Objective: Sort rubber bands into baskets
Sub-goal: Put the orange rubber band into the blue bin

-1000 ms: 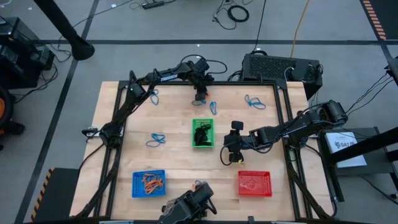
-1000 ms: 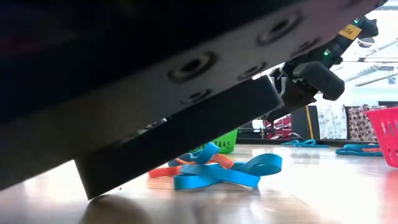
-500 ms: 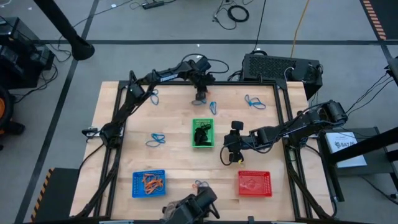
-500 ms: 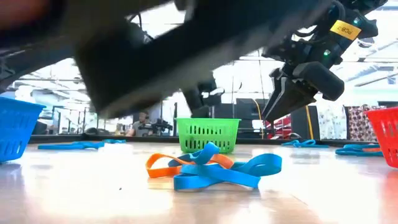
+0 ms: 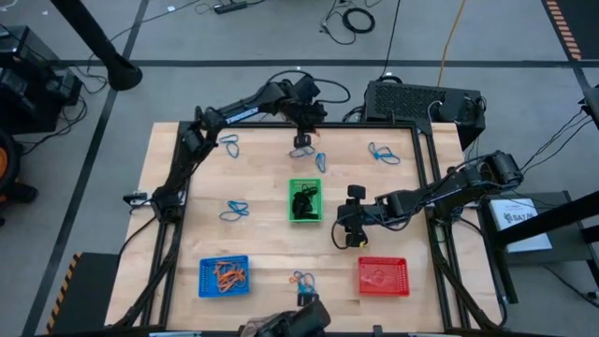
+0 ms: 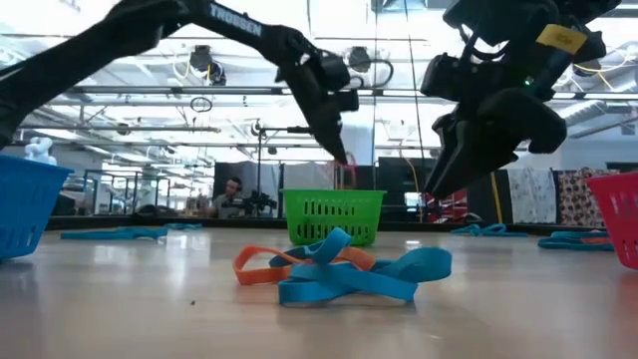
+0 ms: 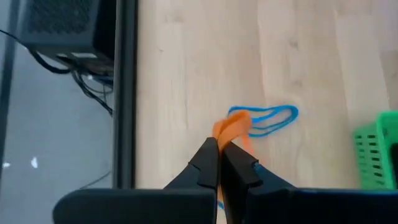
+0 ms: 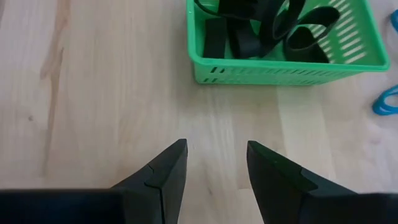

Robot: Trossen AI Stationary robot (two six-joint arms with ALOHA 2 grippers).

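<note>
Orange bands sit in the blue basket (image 5: 224, 276), black ones in the green basket (image 5: 305, 200). Many blue bands (image 5: 235, 210) lie on the desk (image 5: 262, 241). Left hand (image 7: 222, 144) pinches an orange band (image 7: 231, 129). Right hand (image 8: 214, 155) is spread.

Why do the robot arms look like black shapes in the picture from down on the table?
In the low view, bright ceiling lights and windows shine from behind, so the left claw and right claw show as dark silhouettes, and the table gleams with reflections. In the high view, light is even and the arms show detail.

"TROSSEN" on left arm (image 6: 224, 17)
</note>
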